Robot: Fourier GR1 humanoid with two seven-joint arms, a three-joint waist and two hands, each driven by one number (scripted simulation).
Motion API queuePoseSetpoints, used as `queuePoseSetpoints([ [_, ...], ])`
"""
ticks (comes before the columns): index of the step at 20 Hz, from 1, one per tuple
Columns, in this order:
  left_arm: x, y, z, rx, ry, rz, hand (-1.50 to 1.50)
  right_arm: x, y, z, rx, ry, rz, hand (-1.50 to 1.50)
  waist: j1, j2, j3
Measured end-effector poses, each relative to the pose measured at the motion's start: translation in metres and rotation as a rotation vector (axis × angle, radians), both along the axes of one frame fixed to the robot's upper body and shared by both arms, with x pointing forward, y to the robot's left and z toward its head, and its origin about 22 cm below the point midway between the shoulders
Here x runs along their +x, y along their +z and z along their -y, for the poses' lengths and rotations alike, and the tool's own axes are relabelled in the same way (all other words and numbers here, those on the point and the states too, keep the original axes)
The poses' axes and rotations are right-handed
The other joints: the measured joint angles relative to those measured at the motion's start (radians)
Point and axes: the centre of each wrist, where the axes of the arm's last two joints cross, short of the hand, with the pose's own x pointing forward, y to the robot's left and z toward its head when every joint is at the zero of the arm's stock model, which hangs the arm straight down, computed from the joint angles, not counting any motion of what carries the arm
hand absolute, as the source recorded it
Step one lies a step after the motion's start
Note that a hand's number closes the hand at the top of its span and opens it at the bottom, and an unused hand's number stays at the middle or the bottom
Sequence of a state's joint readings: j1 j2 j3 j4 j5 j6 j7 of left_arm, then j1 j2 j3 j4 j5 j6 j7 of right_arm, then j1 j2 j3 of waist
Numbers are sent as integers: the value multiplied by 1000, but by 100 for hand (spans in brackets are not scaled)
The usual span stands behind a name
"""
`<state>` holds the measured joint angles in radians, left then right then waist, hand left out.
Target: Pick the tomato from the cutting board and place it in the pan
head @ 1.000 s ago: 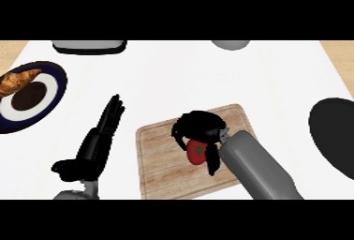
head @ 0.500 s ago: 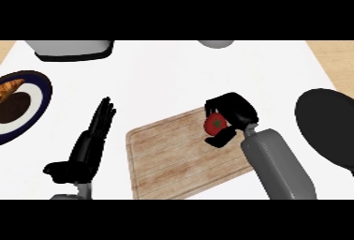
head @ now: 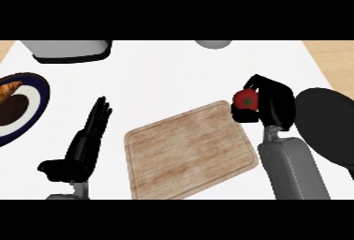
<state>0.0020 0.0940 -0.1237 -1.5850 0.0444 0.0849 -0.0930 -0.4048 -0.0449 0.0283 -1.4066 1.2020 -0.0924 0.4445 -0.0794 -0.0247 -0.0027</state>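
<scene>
Head view: right hand (head: 275,101) sits at the right side of the counter, fingers curled round the tomato (head: 245,99), gripping it. Tomato is red, with a small dark green patch showing on its face toward the camera; it's roundish, so no clear long axis, and which way the stem end points can't be told for sure. The tomato is off the cutting board (head: 188,149), just past the board's upper right corner, between board and pan (head: 330,124). The grey right forearm runs down from the hand to the lower edge.

The pan is a dark round shape at the right edge, just beside the right hand, partly cut off by the frame; nothing visible inside it. The cutting board is light wood, lying flat and rotated at a slant at centre, with nothing on it.

Left hand (head: 83,145) is at lower left, beside the board's left edge, fingers straight and pointing up the frame, holding nothing, resting.

Far left: a dark-rimmed plate (head: 36,101) with a white inner ring, cut by the frame, with a brown croissant-like item (head: 8,90) on it. Top left, a grey container (head: 66,49); top centre, a grey rounded object (head: 213,43), both partly cropped, contents not visible.
</scene>
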Motion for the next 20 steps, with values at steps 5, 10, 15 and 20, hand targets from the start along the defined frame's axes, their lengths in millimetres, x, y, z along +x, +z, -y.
queuePoseSetpoints([
  [5, -2, 4, 3, 4, -31, 5, 0, -35, 32, 1, 95, -198, 124, 150, 33, 8, 1],
  [10, 5, 1, 10, -1, -59, 23, 0, -61, 36, 30, 191, -334, 196, 150, 58, 19, 2],
  [15, 6, 1, 17, -1, -74, 28, 0, -73, 26, 76, 203, -440, 250, 150, 70, 23, 3],
  [20, 7, -1, 14, -4, -77, 30, 0, -71, 8, 133, 96, -522, 313, 150, 78, 26, 3],
])
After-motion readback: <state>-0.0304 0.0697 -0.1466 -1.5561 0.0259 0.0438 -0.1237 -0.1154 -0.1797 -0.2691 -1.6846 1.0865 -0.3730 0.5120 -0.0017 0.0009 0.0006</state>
